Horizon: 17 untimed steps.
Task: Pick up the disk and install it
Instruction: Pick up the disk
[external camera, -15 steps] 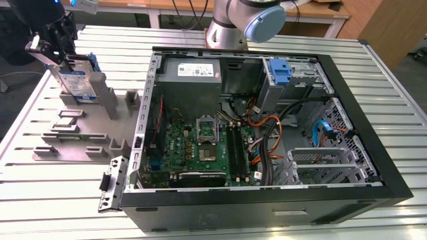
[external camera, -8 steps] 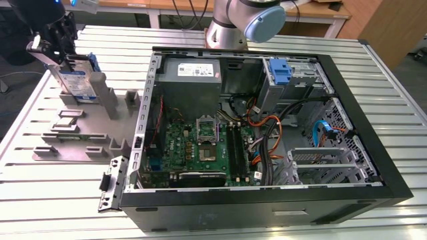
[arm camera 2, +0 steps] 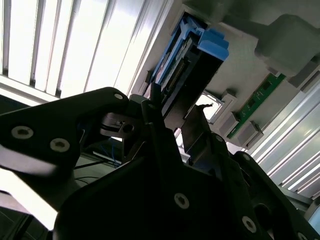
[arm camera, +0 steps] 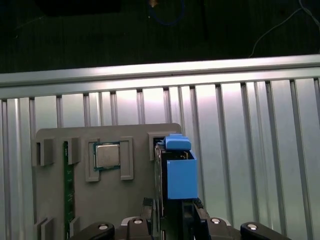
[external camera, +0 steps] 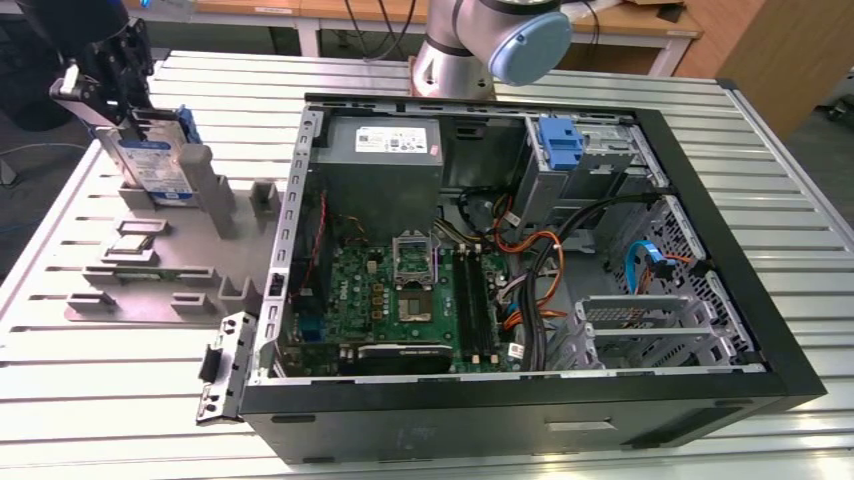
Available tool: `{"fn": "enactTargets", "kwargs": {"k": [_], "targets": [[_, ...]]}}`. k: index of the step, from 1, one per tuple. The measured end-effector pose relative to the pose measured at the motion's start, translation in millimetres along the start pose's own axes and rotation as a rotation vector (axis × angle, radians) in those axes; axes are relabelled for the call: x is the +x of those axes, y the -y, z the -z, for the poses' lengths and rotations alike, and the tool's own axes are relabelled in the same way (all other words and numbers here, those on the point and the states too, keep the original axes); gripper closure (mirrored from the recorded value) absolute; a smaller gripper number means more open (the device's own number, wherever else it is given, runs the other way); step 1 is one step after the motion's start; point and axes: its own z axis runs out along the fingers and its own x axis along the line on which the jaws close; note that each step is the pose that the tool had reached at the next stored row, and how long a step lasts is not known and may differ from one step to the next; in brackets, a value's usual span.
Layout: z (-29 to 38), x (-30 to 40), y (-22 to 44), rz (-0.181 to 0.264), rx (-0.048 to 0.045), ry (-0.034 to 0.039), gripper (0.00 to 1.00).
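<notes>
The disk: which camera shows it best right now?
The exterior view: the disk stands upright in the grey fixture with its labelled face showing, the gripper at its top. Both wrist views show it edge-on, mostly its blue bracket.

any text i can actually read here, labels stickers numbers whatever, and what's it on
No text here can be read as it stands.
Label on the disk, exterior view: print too small to read.
White sticker on the grey metal box inside the computer case: too small to read.
Circuit board: markings too small to read.
Chip, first wrist view: no legible marks.
</notes>
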Motion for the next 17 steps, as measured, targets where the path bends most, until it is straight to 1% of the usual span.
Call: {"fn": "enactTargets", "kwargs": {"k": [5,10,17], "targets": [[-0.7,-0.2,2.8,0.019,-0.0012,-0.001,0.57],[-1.4,-0.2,3.8,0.06,-0.0032,-0.0026,0.57],[-0.7,-0.3,3.9,0.066,-0.0034,-0.0028,0.57]]}}
